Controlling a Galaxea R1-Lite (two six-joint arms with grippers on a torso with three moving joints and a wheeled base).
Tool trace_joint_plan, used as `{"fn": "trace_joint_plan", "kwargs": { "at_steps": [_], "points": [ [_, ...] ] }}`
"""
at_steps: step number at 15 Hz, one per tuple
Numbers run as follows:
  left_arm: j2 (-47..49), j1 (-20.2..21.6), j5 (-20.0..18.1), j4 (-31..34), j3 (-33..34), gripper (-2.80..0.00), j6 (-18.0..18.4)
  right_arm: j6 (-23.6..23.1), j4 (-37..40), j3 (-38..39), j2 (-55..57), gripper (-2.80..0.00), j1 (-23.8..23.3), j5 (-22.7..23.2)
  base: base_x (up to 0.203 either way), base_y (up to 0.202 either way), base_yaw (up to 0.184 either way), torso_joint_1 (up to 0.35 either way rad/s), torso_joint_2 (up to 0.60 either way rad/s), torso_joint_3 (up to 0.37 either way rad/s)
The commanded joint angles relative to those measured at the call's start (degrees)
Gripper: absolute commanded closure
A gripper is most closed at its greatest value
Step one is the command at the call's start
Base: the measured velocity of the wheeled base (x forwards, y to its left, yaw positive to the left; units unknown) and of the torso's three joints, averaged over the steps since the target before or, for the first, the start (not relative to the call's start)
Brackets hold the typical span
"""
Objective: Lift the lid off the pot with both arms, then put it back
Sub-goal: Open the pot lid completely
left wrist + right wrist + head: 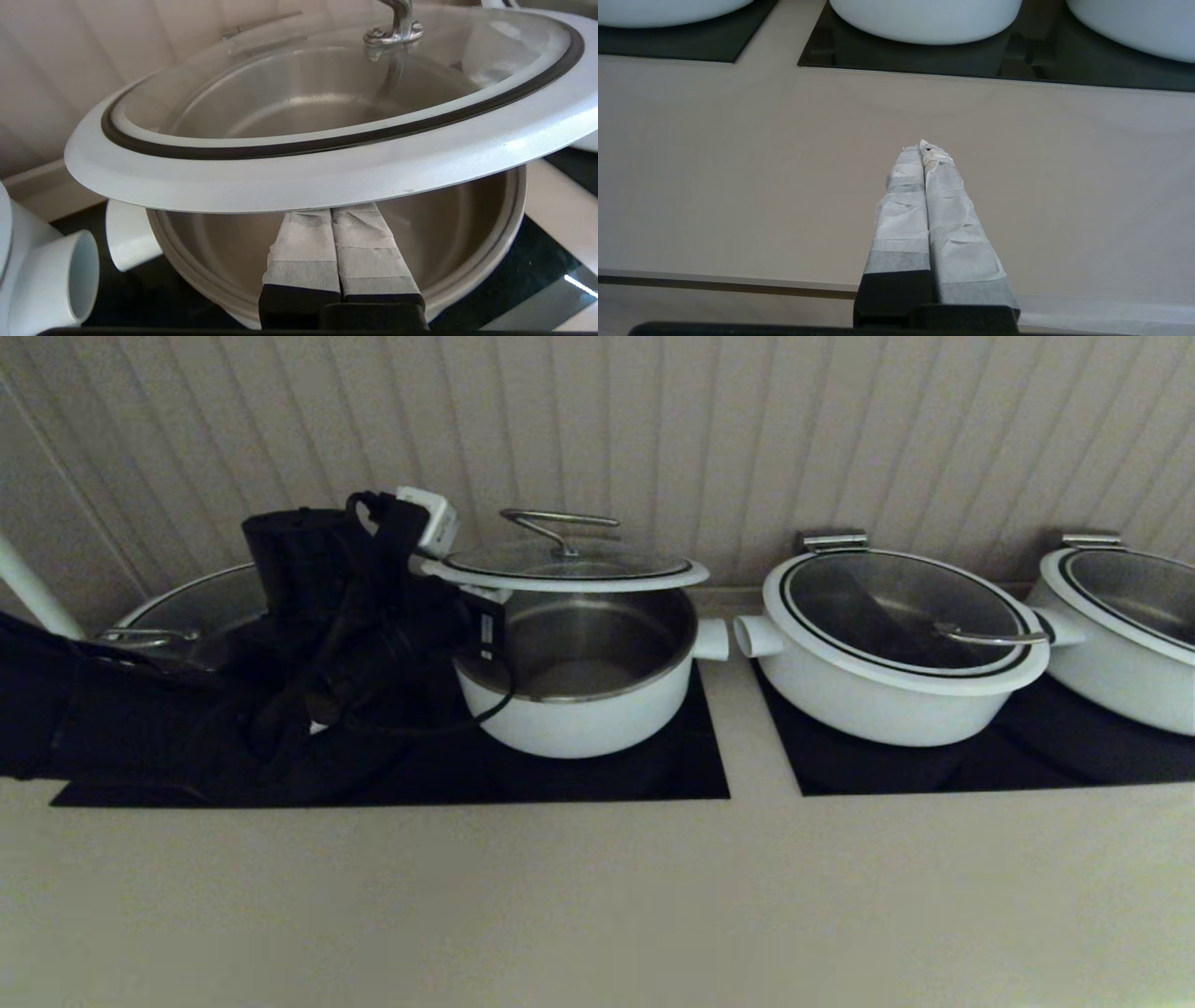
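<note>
**Lid raised clear of the pot on the left gripper**

The round glass lid with a white rim, black ring and curved steel hook handle (567, 566) hung level above the narrow white round pot with a steel inside and stubby tube handles (586, 683), with an open gap between the two. The pot stood on a black glass hob panel (653, 775) set into the beige bench (597, 896).

The left gripper (332, 211), on the black cloth-covered left arm with looping cables (317, 644), reached in from the pot's left side. Its two tape-wrapped fingers (303, 247) lay pressed together, side by side, running under the lid's white rim; their tips were hidden beneath it, so whether they bore the lid from below could not be made out for certain.

The right gripper (924, 148) hovered over bare bench, well apart from the pots, its taped fingers closed on nothing.

To the right stood a wider white pot with its lid on (896, 644), and another beyond it (1120, 625).
</note>
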Motion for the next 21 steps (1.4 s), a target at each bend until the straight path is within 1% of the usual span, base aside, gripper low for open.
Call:
{"fn": "trace_joint_plan", "kwargs": {
  "at_steps": [1, 7, 9, 12, 17, 21],
  "points": [
    [-0.42, 0.0, -0.1, -0.27, -0.36, 0.0, 0.02, -0.04, -0.01, 0.0, -0.12, 0.0, 0.01, 0.02, 0.0, 0.0, 0.0, 0.0, 0.0, 0.0],
    [-1.26, 0.0, -0.03, -0.47, -0.44, 0.0, 0.06, -0.04, -0.01, 0.0, -0.12, 0.0, 0.01, 0.02, 0.0, 0.0, 0.0, 0.0, 0.0, 0.0],
    [-1.5, 0.0, 0.01, -1.96, -0.44, 0.0, 0.06, -0.04, -0.01, 0.0, -0.12, 0.0, 0.01, 0.02, 0.0, 0.0, 0.0, 0.0, 0.0, 0.0],
    [-1.48, 0.0, 1.55, -4.02, -0.44, 0.0, -0.03, -0.04, -0.01, 0.0, -0.12, 0.0, 0.01, 0.02, 0.0, 0.0, 0.0, 0.0, 0.0, 0.0],
    [-1.07, 0.0, 1.64, -4.94, -0.45, 0.0, -0.03, -0.04, -0.01, 0.0, -0.12, 0.0, 0.01, 0.02, 0.0, 0.0, 0.0, 0.0, 0.0, 0.0],
    [-0.2, 0.0, 1.64, -7.92, -0.97, 0.0, -0.03, -0.04, -0.01, 0.0, -0.12, 0.0, 0.01, 0.02, 0.0, 0.0, 0.0, 0.0, 0.0, 0.0]
  ]
}}
